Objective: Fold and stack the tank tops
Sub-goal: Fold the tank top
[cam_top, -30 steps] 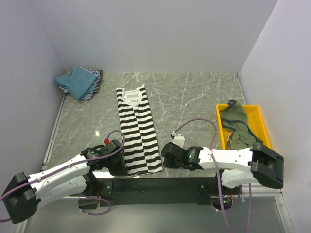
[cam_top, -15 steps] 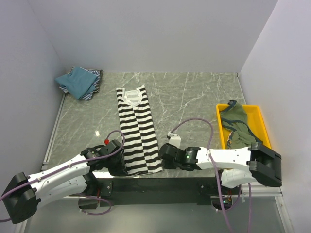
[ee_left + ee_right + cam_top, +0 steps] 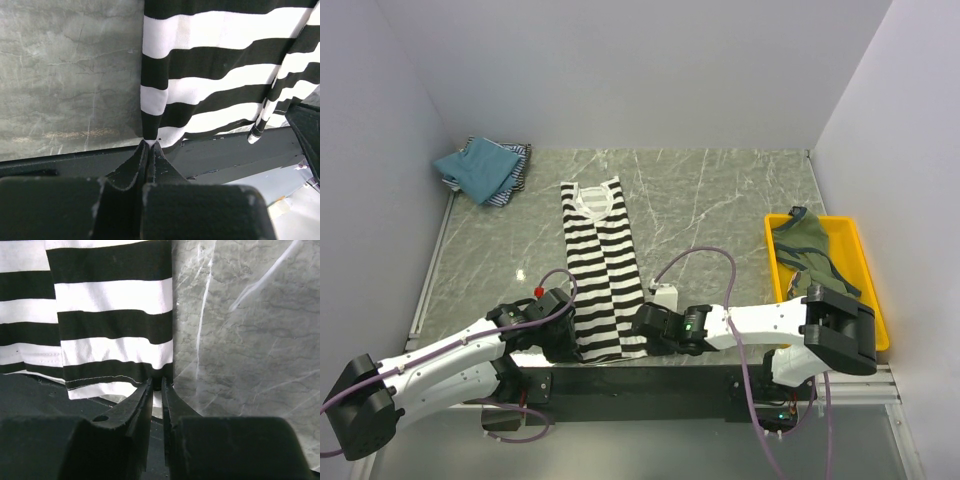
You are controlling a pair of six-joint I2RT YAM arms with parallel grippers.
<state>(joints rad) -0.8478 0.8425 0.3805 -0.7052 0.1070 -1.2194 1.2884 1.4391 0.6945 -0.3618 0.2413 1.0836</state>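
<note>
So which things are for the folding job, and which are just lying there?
For the job: black-and-white striped top, teal top, fine blue-striped top, olive-green top.
Just lying about: yellow tray, which holds the olive-green top.

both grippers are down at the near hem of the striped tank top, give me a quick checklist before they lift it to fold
1. Left gripper pinching the near-left hem corner of the black-and-white striped tank top: ok.
2. Right gripper on the near-right hem corner, cloth between its nearly closed fingers: ok.
3. Top lying flat and straight, neckline at the far end: ok.
4. Every cloth layer caught in each pinch: cannot tell.
5. Other tops out of the fold path, the teal-blue tank top in the far-left corner, the olive-green tank top in the yellow plastic tray: ok.
</note>
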